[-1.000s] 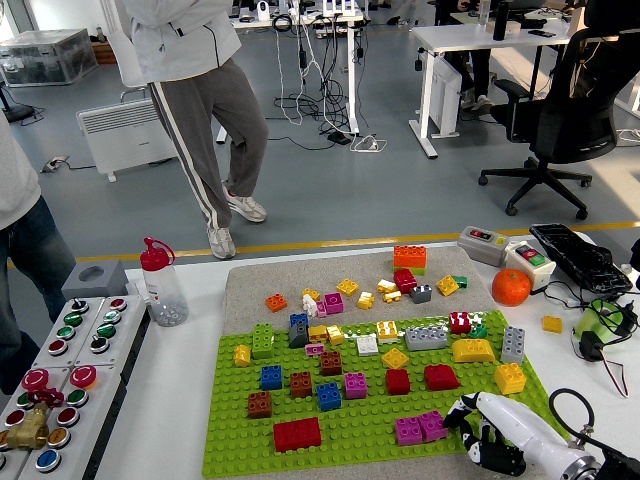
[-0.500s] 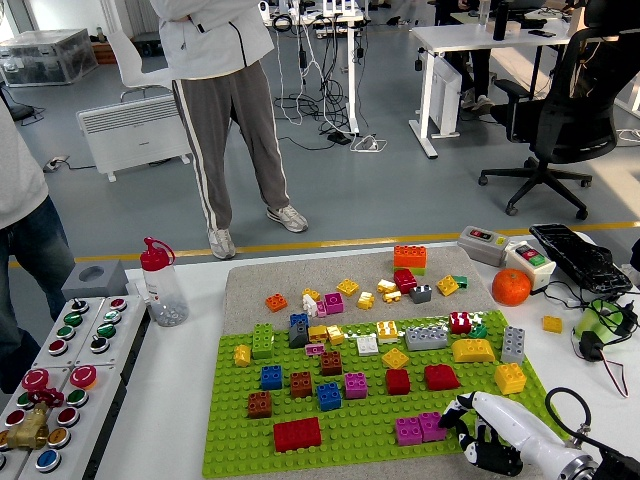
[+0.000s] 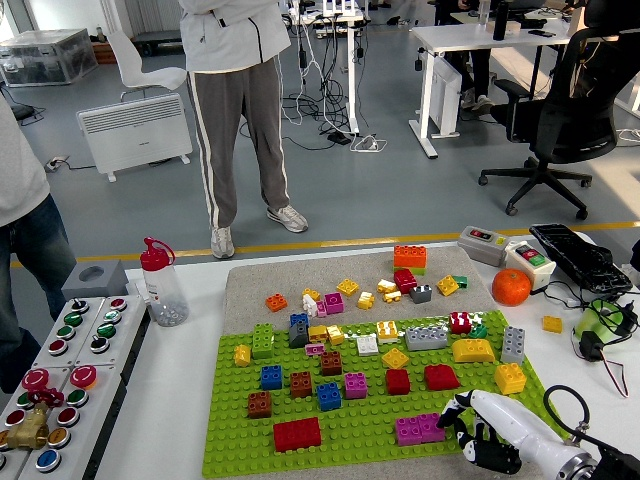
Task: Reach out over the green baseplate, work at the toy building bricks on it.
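In the head view, our right hand (image 3: 488, 432) lies over the green baseplate (image 3: 350, 425) on the white worktop (image 3: 170, 400); its fingers (image 3: 462, 420) curl downward, holding nothing. Two magenta bricks sit just left of the fingers.

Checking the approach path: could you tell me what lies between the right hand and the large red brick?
In the head view, only the two magenta bricks sit between the right hand and the large red brick; otherwise bare green baseplate.

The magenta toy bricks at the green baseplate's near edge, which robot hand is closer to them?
Right. The right hand sits just right of the magenta bricks on the green baseplate; the left hand is out of view.
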Available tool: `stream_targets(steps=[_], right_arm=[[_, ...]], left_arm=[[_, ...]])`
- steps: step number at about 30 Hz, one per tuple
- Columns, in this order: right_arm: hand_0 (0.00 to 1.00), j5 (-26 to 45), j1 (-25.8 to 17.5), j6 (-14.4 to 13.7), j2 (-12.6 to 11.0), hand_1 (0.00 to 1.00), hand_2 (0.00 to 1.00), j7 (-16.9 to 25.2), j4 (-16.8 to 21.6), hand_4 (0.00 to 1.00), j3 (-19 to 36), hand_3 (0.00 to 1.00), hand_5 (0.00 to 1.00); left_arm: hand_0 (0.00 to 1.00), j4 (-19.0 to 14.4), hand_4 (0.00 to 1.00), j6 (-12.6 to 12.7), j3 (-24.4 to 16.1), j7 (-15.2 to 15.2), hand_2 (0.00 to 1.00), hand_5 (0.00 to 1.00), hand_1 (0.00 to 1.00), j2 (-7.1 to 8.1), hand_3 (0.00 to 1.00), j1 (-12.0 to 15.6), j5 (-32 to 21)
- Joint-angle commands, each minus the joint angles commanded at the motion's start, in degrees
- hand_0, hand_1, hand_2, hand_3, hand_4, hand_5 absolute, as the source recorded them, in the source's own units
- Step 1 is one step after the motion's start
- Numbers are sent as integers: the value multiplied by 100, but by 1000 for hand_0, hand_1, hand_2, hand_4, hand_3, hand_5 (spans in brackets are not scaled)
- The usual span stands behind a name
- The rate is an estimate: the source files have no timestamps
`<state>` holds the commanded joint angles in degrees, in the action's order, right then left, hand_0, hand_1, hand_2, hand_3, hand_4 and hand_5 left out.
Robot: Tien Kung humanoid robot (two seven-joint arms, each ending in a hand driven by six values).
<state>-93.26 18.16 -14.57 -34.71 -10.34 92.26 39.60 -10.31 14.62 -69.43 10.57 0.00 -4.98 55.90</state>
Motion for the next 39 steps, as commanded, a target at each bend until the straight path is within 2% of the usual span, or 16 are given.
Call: stream_targets(steps=[8,13,25,39], right_arm=[[165,-282,-61,-189,-50,275,574,6,222,213,214,552,68],[175,-465,8,-277,-22,281,598,51,216,214,85,555,67],[174,-663,173,-250,177,282,606,50,-14,213,-205,556,64],[172,-1064,286,-211,241,283,605,12,-149,214,-412,555,62]], left_arm=[[665,0,242,-4,-5,1,560,998,610,0,459,-7,12],[664,0,242,-4,-4,5,558,998,609,0,458,-11,17],[663,0,242,-1,-12,13,558,998,608,0,457,-8,30],[663,0,241,0,-17,29,558,998,608,0,458,13,63]])
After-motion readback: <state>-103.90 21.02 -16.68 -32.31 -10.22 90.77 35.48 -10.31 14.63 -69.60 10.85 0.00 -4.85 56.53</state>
